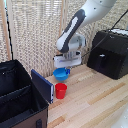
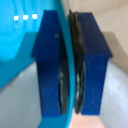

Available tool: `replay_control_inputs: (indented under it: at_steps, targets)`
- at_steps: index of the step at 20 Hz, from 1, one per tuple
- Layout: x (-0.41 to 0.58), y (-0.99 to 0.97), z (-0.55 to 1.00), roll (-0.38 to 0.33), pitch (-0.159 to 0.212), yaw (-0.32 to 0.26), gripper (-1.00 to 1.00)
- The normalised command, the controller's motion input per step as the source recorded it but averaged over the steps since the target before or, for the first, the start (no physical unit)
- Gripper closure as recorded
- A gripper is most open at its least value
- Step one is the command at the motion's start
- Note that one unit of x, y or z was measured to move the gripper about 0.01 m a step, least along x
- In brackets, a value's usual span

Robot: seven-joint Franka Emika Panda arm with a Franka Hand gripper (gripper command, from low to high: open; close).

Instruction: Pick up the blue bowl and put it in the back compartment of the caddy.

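Bowl (image 1: 61, 74): directly under gripper (image 1: 66, 66), rim (image 2: 70, 75) between its fingers (image 2: 95, 60). Cup (image 1: 60, 90): below and before gripper, near bowl. Caddy (image 1: 20, 95): toward the exterior view's left of gripper. Appliance (image 1: 110, 52): toward the exterior view's right, well apart.

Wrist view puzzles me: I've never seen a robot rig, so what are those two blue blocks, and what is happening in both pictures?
The blocks are the gripper's finger pads, filmed by a camera on the arm's wrist. They are pinched on the thin rim of the blue bowl. The exterior view, from a camera off the arm, shows the white arm over the bowl on a wooden table. Nearby are a red cup, the open black caddy, and a black box.
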Motion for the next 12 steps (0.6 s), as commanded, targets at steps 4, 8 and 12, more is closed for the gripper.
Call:
replay_control_inputs:
  at_steps: [4,8,12]
  targets:
    - [0.106,0.01,0.89,0.059,0.11,0.018,1.0]
    - [0.01,0.3,0.9,0.069,0.066,-0.001,1.0]
    - [-0.036,0.68,0.89,0.065,0.003,-0.006,1.0]
